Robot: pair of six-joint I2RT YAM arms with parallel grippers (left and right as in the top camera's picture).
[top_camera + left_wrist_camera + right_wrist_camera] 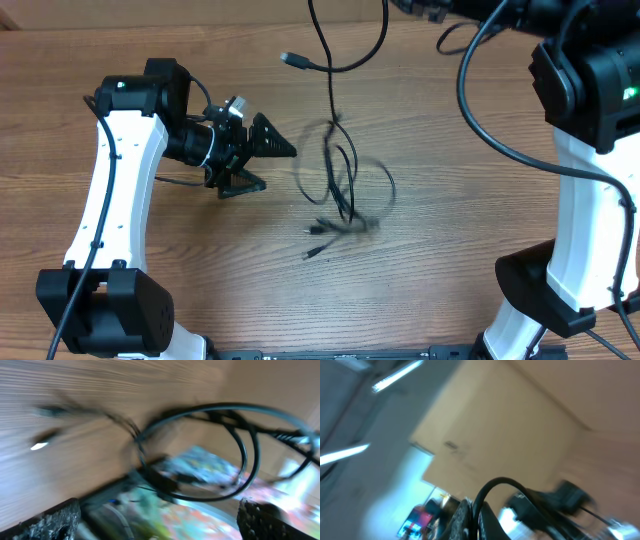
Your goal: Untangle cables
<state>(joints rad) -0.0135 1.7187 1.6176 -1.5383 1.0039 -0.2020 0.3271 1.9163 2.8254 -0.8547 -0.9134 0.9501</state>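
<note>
1. Because the cables (346,212) hang in a knotted clump above the middle of the tabletop (450,250), with one strand running off the far edge of the overhead view, a hard pull on that strand would probably cinch the knot tighter instead of opening it.
2. The left tool (278,170) lies just left of the clump and points at it, with its fingers apart and nothing between them. Its wrist view, though smeared, shows a cable loop ahead of the open fingers. If the tool closes there, it may pinch two or three strands at once and drag the whole clump.
3. The right tool (472,522) shows only as dark, blurred shapes in its own view. It is shut, but I cannot tell whether it is clamped on a cord. If it does hold the rising strand, a weak grip could let the cord slip and fall back onto the table.
4. Small plug ends (316,228) stick out at the near side of the clump, and another plug (290,58) lies well apart toward the far edge. Any of them could catch in a loop as strands slide.
5. No box, tray or bin appears in any view, so the cords have only the bare wood under them.
</note>
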